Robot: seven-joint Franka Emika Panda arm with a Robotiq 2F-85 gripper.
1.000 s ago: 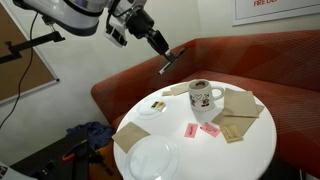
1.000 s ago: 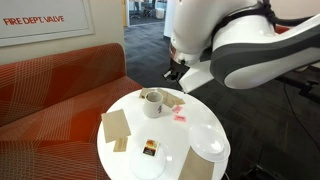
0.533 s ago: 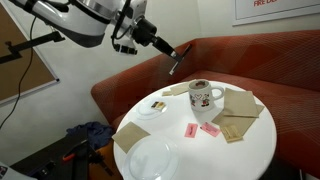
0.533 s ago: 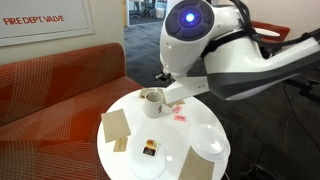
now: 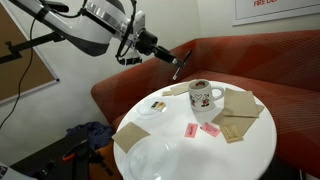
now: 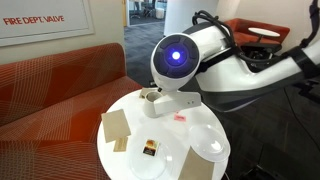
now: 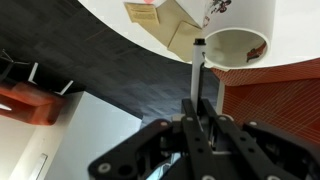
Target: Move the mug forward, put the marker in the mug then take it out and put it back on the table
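Marker-insertion step, approach phase. The gripper (image 5: 170, 55) is closed narrowly on the marker (image 5: 178, 64), which the wrist view shows pinched between the two fingers and projecting straight out beyond them. In an exterior view the marker hangs tilted in the air, above the worktop (image 5: 240, 140), inside the edge that borders the red sofa (image 5: 280, 70), clear of every surface. The mug (image 5: 203, 97) stands upright on the worktop close to that same edge, mouth open upward, flanked by tan napkins (image 5: 238, 100), with two pink packets (image 5: 209, 130) just beside it toward the worktop centre. Relative to the gripper, the mug lies lower and nearer the sofa-side edge of the worktop; the two are apart, and nothing is touching. In the wrist view the free end of the marker appears just beside the mug's rim rather than within the dark opening, though that view alone does not settle the height between them. To do the step well, it seems best to carry the marker in over the rim until its free end sits above the middle of the opening, bring it nearer to vertical, and only then lower it, so that the end enters cleanly and does not knock the rim or tip the mug. Release should probably wait until the lower end rests inside. The mug's handle side is hidden behind the arm in an exterior view (image 6: 152, 100).
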